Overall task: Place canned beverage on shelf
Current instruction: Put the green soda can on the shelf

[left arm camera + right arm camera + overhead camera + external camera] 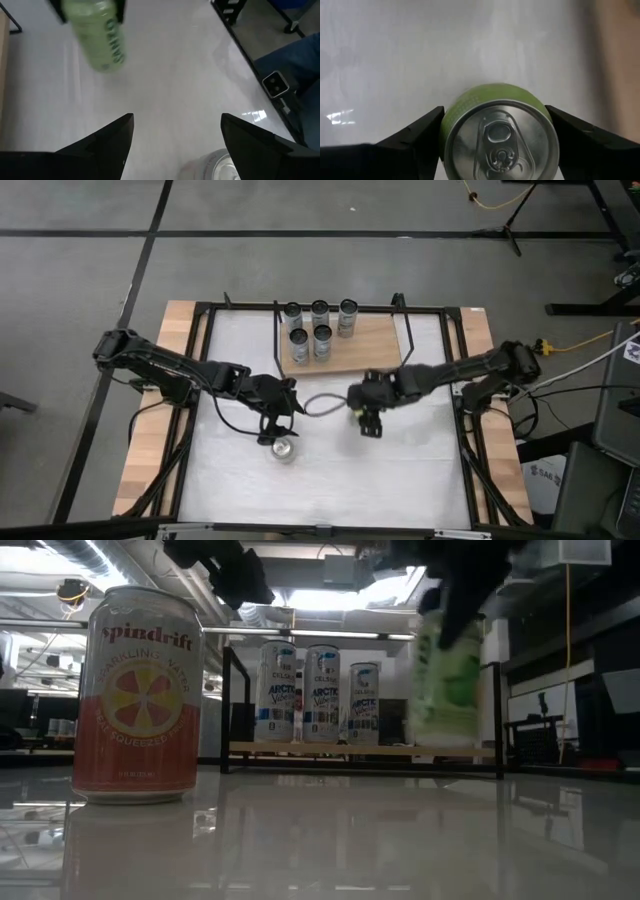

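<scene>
Green can (497, 132) is pinched in my right gripper (365, 417) jaws, lifted above the bench, short of the shelf (350, 350). Left gripper (175, 145) jaws spread. Next: carry to the shelf's free space.

We find the shelf (345, 345) at the far middle of the table (420, 480), five cans (320, 330) standing on its left half: three in the far row, two nearer. Near of the shelf, the right gripper (362, 418) holds a can (356, 414) between its fingers at table centre. To its left, just near the left gripper (280, 420), another can (284, 448) stands alone.
</scene>
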Robot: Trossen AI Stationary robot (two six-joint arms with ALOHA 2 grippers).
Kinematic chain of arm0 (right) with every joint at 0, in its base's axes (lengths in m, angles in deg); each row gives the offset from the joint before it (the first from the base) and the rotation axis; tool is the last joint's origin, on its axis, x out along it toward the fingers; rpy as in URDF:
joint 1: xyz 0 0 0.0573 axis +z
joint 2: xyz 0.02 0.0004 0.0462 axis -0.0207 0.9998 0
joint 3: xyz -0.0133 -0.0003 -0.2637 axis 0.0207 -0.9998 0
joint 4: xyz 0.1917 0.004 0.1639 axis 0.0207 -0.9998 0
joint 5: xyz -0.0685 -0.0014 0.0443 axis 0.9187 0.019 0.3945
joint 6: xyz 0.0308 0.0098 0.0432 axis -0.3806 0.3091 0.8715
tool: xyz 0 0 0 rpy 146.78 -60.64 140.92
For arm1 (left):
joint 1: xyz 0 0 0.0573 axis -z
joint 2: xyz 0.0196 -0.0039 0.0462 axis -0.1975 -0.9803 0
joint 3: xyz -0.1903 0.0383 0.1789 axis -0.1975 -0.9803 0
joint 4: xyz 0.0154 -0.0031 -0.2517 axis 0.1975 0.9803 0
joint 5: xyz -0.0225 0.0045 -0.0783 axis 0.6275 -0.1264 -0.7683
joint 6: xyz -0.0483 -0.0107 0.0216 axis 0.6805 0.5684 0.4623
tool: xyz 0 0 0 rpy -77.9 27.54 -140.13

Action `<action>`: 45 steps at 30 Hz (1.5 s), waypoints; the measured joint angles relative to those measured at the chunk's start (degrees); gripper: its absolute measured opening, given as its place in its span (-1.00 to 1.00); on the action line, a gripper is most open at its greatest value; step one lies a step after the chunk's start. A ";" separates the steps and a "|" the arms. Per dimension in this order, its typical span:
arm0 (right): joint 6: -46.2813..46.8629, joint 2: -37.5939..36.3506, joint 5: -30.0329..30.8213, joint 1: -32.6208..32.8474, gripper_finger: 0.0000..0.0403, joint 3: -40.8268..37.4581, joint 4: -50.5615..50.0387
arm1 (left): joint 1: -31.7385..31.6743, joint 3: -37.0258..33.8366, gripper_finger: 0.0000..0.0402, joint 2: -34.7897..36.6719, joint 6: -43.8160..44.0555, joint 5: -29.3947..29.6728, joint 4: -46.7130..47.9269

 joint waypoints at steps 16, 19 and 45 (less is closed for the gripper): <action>-19.37 -0.09 -3.03 -20.44 0.47 11.90 -3.15 | 0.02 0.00 0.45 3.98 -0.17 0.33 -0.81; -22.18 -0.09 -3.59 -23.63 0.47 12.08 -3.17 | 0.02 0.00 0.45 3.98 -0.15 0.36 -0.84; -28.18 5.92 -8.36 -33.95 0.47 12.15 0.25 | 0.00 0.00 0.45 3.95 -0.43 4.37 -1.31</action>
